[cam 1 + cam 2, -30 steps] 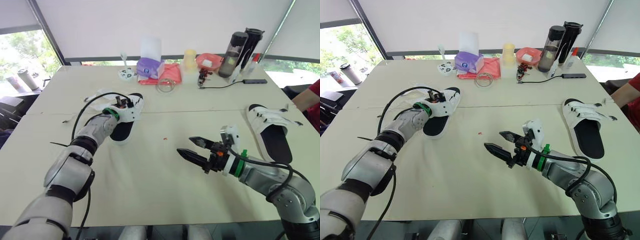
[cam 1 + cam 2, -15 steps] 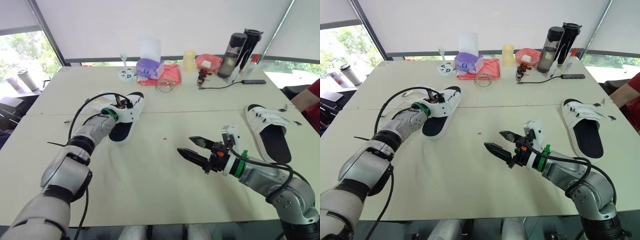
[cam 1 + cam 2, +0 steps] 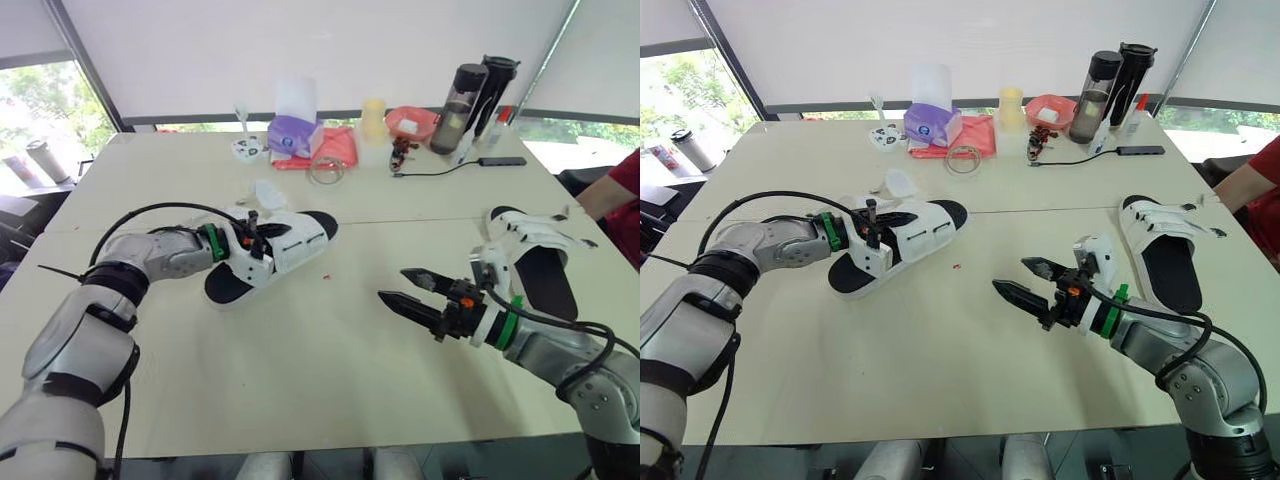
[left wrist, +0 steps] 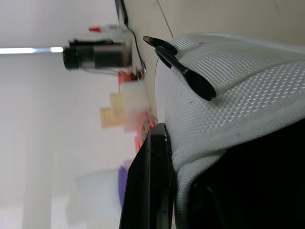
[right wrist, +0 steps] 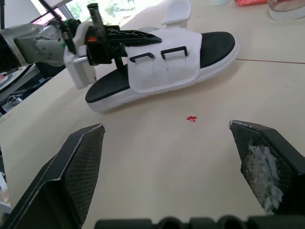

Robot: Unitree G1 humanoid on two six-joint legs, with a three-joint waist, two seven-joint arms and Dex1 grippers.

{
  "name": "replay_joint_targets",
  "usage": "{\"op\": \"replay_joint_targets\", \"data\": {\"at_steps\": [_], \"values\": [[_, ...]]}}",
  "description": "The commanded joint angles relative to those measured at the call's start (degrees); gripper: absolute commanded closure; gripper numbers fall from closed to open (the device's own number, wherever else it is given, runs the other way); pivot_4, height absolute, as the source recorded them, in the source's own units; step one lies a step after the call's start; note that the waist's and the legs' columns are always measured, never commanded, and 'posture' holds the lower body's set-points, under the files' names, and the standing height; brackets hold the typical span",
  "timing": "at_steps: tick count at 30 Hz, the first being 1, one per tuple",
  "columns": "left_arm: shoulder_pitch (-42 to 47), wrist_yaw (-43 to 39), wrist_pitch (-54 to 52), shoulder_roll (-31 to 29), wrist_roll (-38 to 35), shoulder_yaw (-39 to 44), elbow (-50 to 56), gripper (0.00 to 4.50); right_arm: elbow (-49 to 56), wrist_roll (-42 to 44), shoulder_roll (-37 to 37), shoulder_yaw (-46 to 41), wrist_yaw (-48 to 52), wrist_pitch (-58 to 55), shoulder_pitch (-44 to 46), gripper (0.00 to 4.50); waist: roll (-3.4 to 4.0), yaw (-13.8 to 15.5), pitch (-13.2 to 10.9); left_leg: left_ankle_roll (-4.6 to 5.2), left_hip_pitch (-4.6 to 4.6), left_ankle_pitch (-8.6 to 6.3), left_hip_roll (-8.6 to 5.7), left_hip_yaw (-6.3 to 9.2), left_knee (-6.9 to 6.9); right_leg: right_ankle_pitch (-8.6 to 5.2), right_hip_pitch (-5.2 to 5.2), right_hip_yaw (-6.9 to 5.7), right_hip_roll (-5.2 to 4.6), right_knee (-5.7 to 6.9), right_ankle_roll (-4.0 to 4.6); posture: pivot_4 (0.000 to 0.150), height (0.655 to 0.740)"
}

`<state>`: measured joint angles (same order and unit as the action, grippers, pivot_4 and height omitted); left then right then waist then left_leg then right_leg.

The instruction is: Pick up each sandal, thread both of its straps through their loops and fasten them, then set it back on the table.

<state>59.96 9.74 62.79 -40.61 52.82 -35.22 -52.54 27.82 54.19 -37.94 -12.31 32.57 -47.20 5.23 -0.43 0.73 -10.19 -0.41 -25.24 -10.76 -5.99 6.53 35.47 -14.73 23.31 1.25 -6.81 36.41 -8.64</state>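
Observation:
A white sandal with a black footbed (image 3: 285, 248) lies on the table (image 3: 300, 360) left of centre, toe toward the right. My left gripper (image 3: 256, 238) is shut on its white upper near the strap loops (image 5: 164, 51). In the left wrist view a black finger (image 4: 148, 186) presses against the mesh upper (image 4: 238, 109). My right gripper (image 3: 392, 284) hovers open and empty over the table to the sandal's right, apart from it. A second white sandal (image 3: 540, 262) lies at the right, behind the right arm.
Along the far edge stand a purple tissue box (image 3: 290, 135), red cloth (image 3: 335, 148), tape roll (image 3: 325, 170), yellow cup (image 3: 373, 118), pink bowl (image 3: 412, 122) and two dark bottles (image 3: 470, 95). A cable with hub (image 3: 500, 160) lies nearby. A person's red sleeve (image 3: 625, 190) is at the right edge.
My left gripper has pulled the sandal nearer and to the right, turning its toe rightward. The right gripper stays open and has shifted slightly right. The camera view has shifted.

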Motion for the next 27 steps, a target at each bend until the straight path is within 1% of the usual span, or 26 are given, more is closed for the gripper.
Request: {"op": "replay_joint_targets", "data": {"at_steps": [1, 7, 11, 13, 17, 23, 27], "values": [[0.64, 7.65, 4.03, -1.41, 4.98, -0.17, 6.52, 4.47, -0.12, -0.33, -1.89, -3.36, 1.91, 1.29, -1.06, 0.00, 0.00, 0.01, 0.00, 0.00, 0.00, 0.00, 0.00, 0.00, 0.00, 0.00, 0.01, 0.00, 0.00, 0.00, 0.00, 0.150, 0.7400], [1.54, 19.35, 4.33, -0.17, 16.11, -4.22, 10.91, 4.47, 0.43, -0.52, -1.94, -6.09, 1.72, 1.37, -4.06, 0.00, -0.01, 0.01, 0.00, 0.01, 0.01, 0.00, -0.05, -0.04, 0.03, 0.00, 0.01, 0.00, 0.01, 0.08, -0.02, 0.150, 0.7400], [3.72, 27.92, 5.86, 0.82, 23.75, -10.02, 12.24, 4.47, 0.94, -0.06, -2.55, -8.29, 2.08, 1.01, -6.34, 0.00, -0.01, 0.07, 0.00, 0.01, 0.00, 0.00, -0.06, -0.06, 0.19, 0.00, 0.00, 0.00, 0.01, 0.21, -0.03, 0.150, 0.7400], [4.73, 31.84, 5.74, 1.31, 26.39, -12.31, 11.92, 4.47, 0.96, 0.07, -2.72, -9.03, 2.25, 0.92, -6.84, 0.00, -0.02, 0.12, 0.00, 0.01, -0.01, 0.00, -0.05, -0.04, 0.28, -0.02, -0.03, 0.00, 0.00, 0.29, -0.06, 0.150, 0.7400], [6.66, 38.93, 5.31, 3.36, 29.51, -15.88, 11.76, 4.47, 0.89, -0.25, -2.82, -9.93, 2.26, 1.03, -7.62, 0.00, -0.03, 0.12, 0.00, 0.04, -0.01, -0.02, -0.04, -0.03, 0.52, -0.07, -0.06, 0.00, -0.01, 0.52, -0.13, 0.150, 0.7400], [8.22, 43.10, 3.67, 6.89, 31.27, -19.59, 8.91, 4.47, 1.92, -0.11, -2.30, -10.45, 1.73, 0.97, -8.66, 0.00, -0.04, 0.06, 0.00, 0.05, -0.04, -0.03, -0.07, 0.01, 0.63, -0.09, -0.07, 0.00, -0.04, 0.58, -0.17, 0.150, 0.7400], [8.61, 43.15, 2.72, 9.03, 30.81, -20.72, 6.66, 4.47, 1.97, -0.21, -2.00, -10.14, 1.39, 1.14, -8.75, 0.00, -0.04, 0.17, 0.00, 0.05, -0.04, -0.03, -0.07, 0.01, 0.63, -0.10, -0.05, 0.00, -0.04, 0.64, -0.17, 0.150, 0.7400]]}}
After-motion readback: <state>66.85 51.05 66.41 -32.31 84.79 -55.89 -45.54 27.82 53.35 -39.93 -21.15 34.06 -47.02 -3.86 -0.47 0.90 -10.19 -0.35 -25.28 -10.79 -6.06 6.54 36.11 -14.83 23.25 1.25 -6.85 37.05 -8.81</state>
